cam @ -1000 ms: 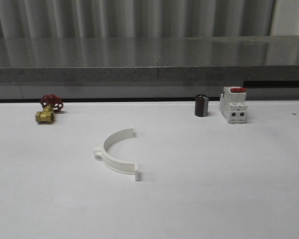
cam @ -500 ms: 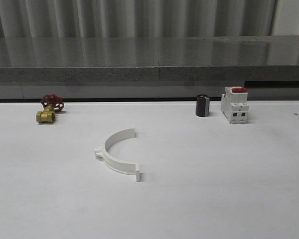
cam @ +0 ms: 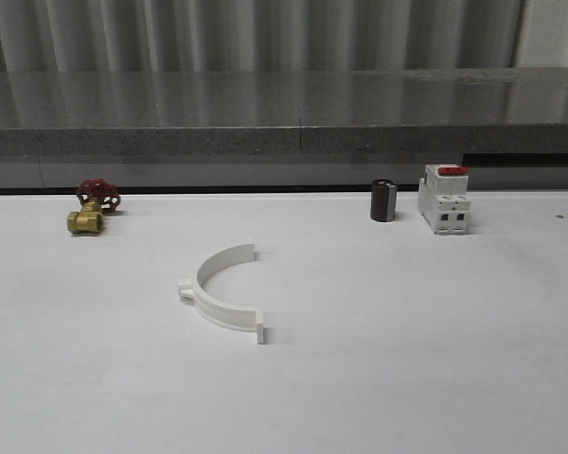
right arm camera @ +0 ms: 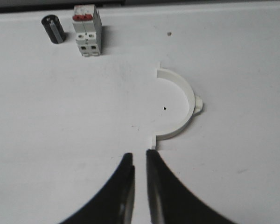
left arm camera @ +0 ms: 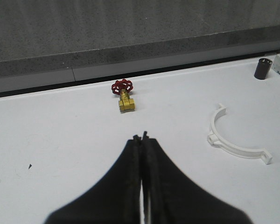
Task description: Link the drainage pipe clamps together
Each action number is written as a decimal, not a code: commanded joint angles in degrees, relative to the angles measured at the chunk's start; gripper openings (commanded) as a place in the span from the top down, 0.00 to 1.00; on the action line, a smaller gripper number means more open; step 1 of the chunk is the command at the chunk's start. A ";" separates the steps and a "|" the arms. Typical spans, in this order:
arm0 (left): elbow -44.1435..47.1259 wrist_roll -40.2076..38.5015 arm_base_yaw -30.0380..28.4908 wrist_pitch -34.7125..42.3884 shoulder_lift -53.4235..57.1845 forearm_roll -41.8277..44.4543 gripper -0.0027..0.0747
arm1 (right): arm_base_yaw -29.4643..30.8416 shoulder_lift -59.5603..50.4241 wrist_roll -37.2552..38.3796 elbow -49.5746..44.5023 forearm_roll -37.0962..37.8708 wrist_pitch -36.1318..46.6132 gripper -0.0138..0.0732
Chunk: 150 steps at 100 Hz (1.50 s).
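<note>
When viewed from the front, shows one clamp half (cam: 222, 288) lying flat mid-table (cam: 407, 359), open side facing right, well apart from brass valve (cam: 87, 216) and breaker (cam: 444, 200). From left wrist, shows left gripper (left arm camera: 142, 140) pinched fully closed and empty above bare table, with that half and the valve ahead. From right wrist, shows right gripper (right arm camera: 140, 161) empty with just a narrow gap, near the end flange of second clamp half (right arm camera: 182, 105); likely to shove the light part away or clip the flange unless widened before descending.

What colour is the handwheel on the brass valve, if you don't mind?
Red; the handwheel shows best in the left wrist view.
</note>
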<state>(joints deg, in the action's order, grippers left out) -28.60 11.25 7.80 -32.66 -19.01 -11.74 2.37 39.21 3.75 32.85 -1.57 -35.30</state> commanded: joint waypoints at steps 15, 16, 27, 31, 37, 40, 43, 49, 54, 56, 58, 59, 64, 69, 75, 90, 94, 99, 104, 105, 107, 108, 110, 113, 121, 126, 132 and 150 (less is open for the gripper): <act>-1.54 -0.14 -0.17 3.95 -0.43 -0.76 0.99 | -0.13 15.33 -0.36 11.92 0.23 -3.74 0.15; -1.54 -0.14 -0.17 3.95 -0.43 -0.76 0.99 | -0.13 16.26 -0.36 12.57 0.23 -3.91 0.12; -1.54 -0.14 -0.17 3.95 -0.43 -0.76 0.99 | 0.12 22.46 -0.36 17.07 0.23 -4.47 0.10; -1.54 -0.14 -0.17 3.95 -0.43 -0.76 0.99 | 0.60 24.74 -0.36 18.39 0.23 -4.28 0.10; -1.54 -0.14 -0.17 3.95 -0.43 -0.76 0.99 | 2.05 28.04 -0.27 20.13 0.58 -4.28 0.10; -1.54 -0.14 -0.17 3.95 -0.43 -0.76 0.99 | 2.83 29.42 0.01 20.69 0.52 -4.58 0.10; -1.54 -0.14 -0.17 3.95 -0.43 -0.76 0.99 | 3.56 30.73 0.23 21.34 0.52 -5.19 0.10; -1.54 -0.14 -0.17 3.95 -0.43 -0.76 0.99 | 5.13 33.80 0.24 22.96 0.52 -7.11 0.10; -1.54 -0.14 -0.17 3.95 -0.43 -0.76 0.99 | 6.18 36.29 0.24 24.41 0.58 -8.88 0.10; -1.54 -0.14 -0.17 3.95 -0.43 -0.76 0.99 | 6.62 37.40 0.24 25.04 0.86 -9.60 0.10; -1.54 -0.14 -0.17 3.95 -0.43 -0.76 0.99 | 7.04 38.49 0.24 25.73 1.07 -10.06 0.10; -1.54 -0.14 -0.17 3.95 -0.43 -0.76 0.99 | 7.17 38.85 0.24 25.96 1.57 -10.53 0.10; -1.54 -0.14 -0.17 3.95 -0.43 -0.76 0.99 | 8.14 41.46 0.24 27.59 1.89 -11.93 0.10; -1.54 -0.14 -0.17 3.95 -0.43 -0.76 0.99 | 8.98 44.00 0.24 29.42 2.15 -13.06 0.10; -1.54 -0.14 -0.17 3.95 -0.43 -0.76 0.99 | 9.80 47.12 0.24 31.08 2.14 -13.63 0.10; -1.54 -0.14 -0.17 3.95 -0.43 -0.76 0.99 | 10.99 54.27 0.24 35.13 2.28 -15.84 0.10; -1.54 -0.14 -0.17 3.95 -0.43 -0.76 0.99 | 10.99 56.32 0.24 35.91 2.40 -16.28 0.10; -1.54 -0.14 -0.17 3.95 -0.43 -0.76 0.99 | 10.99 58.67 0.24 36.96 2.40 -16.36 0.10; -1.54 -0.14 -0.17 3.95 -0.43 -0.76 0.99 | 10.99 61.03 0.24 38.18 2.40 -16.37 0.10; -1.54 -0.14 -0.17 3.95 -0.43 -0.76 0.99 | 10.99 61.68 0.24 38.33 2.40 -16.42 0.10; -1.54 -0.14 -0.17 3.95 -0.43 -0.76 0.99 | 10.99 62.61 0.24 38.77 2.40 -16.44 0.10; -1.54 -0.14 -0.17 3.95 -0.43 -0.76 0.99 | 10.99 62.91 0.24 38.93 2.40 -16.44 0.10; -1.54 -0.14 -0.17 3.95 -0.43 -0.76 0.99 | 10.99 63.78 0.24 39.38 2.40 -16.50 0.10; -1.54 -0.14 -0.17 3.95 -0.43 -0.76 0.99 | 10.99 64.86 0.24 39.95 2.40 -16.55 0.10; -1.54 -0.14 -0.17 3.95 -0.43 -0.76 0.99 | 10.99 67.42 0.24 41.34 2.40 -16.56 0.10; -1.54 -0.14 -0.17 3.95 -0.43 -0.76 0.99 | 10.99 68.66 0.24 42.01 2.47 -16.69 0.10; -1.54 -0.14 -0.17 3.95 -0.43 -0.76 0.99 | 10.99 69.94 0.24 42.69 2.75 -17.00 0.10; -1.54 -0.14 -0.17 3.95 -0.43 -0.76 0.99 | 10.99 71.34 0.24 42.98 3.21 -16.77 0.28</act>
<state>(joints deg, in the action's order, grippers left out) -28.60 11.25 7.80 -32.87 -19.01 -11.74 12.84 113.12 4.27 74.01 0.64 -51.96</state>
